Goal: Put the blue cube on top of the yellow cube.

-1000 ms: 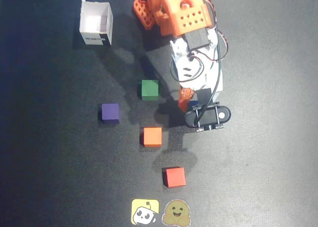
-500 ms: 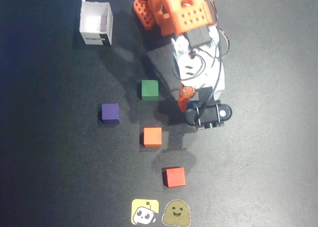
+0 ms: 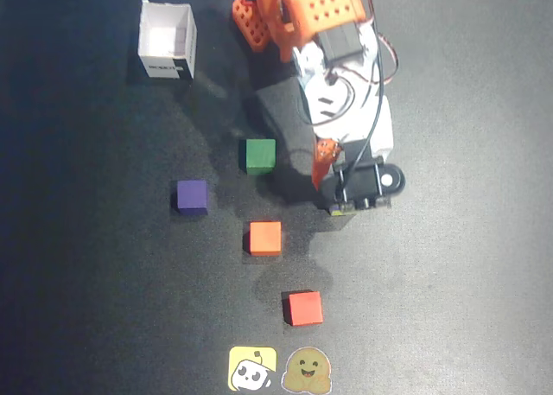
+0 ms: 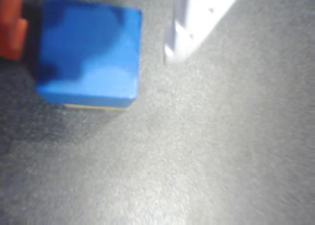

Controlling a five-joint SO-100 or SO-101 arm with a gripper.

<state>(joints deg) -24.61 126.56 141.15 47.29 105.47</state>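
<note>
In the wrist view the blue cube (image 4: 88, 50) sits on top of the yellow cube (image 4: 93, 107), of which only a thin pale yellow edge shows under it. My gripper (image 4: 93, 48) is open around the blue cube. The orange finger (image 4: 12, 28) stands to its left and the white finger (image 4: 189, 23) to its right, each with a gap to the cube. In the overhead view the gripper (image 3: 346, 203) points down right of centre, and the arm hides both cubes.
On the dark mat lie a green cube (image 3: 260, 155), a purple cube (image 3: 192, 195), an orange cube (image 3: 265, 238) and a red cube (image 3: 305, 308). A white open box (image 3: 168, 41) stands at the back left. Two flat stickers (image 3: 278, 371) lie at the front edge.
</note>
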